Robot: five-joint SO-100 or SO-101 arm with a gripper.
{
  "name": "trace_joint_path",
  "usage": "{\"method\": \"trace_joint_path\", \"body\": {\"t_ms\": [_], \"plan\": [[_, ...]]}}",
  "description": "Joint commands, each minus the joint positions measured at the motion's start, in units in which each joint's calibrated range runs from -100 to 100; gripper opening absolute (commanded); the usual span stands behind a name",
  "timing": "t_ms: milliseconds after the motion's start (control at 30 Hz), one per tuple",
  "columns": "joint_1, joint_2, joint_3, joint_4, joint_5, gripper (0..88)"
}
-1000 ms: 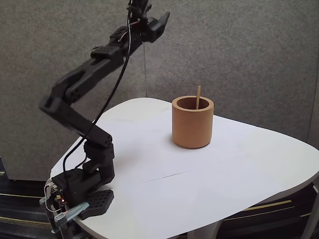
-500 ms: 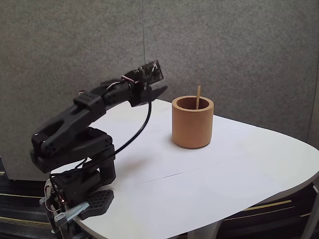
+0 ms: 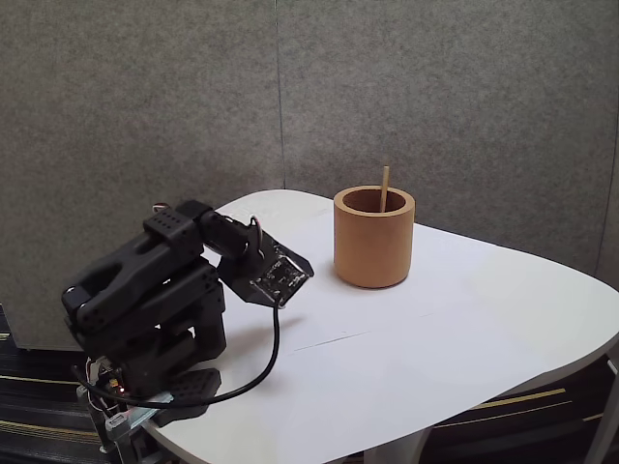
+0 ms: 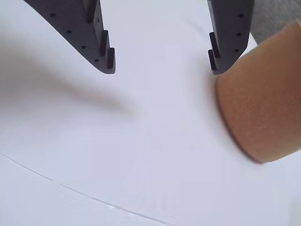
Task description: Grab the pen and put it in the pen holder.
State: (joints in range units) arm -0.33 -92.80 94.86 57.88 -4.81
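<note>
Grey felt walls back a white desk (image 3: 464, 338) with broad bare room toward its near edge, where the hand (image 4: 160, 63) hangs wide and empty beside the pen holder (image 3: 374, 239), the pen (image 3: 385, 188) upright inside near the desk's far edge.

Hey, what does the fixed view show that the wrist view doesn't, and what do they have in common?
Fixed view: the pen standing inside the pen holder, the cup's open rim and the folded arm. Wrist view: the gripper up close, its two fingers wide apart with nothing between them, plus a thin crease in the table surface. Both show the white table and the side of the cup.
</note>
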Motion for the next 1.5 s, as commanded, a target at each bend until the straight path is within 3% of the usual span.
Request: {"method": "trace_joint_path", "body": {"t_ms": [0,1467], "plan": [[-0.1,0.0,1.3,3.9,-1.8,27.9],[-0.2,0.0,2.0,5.1,-1.5,27.9]]}}
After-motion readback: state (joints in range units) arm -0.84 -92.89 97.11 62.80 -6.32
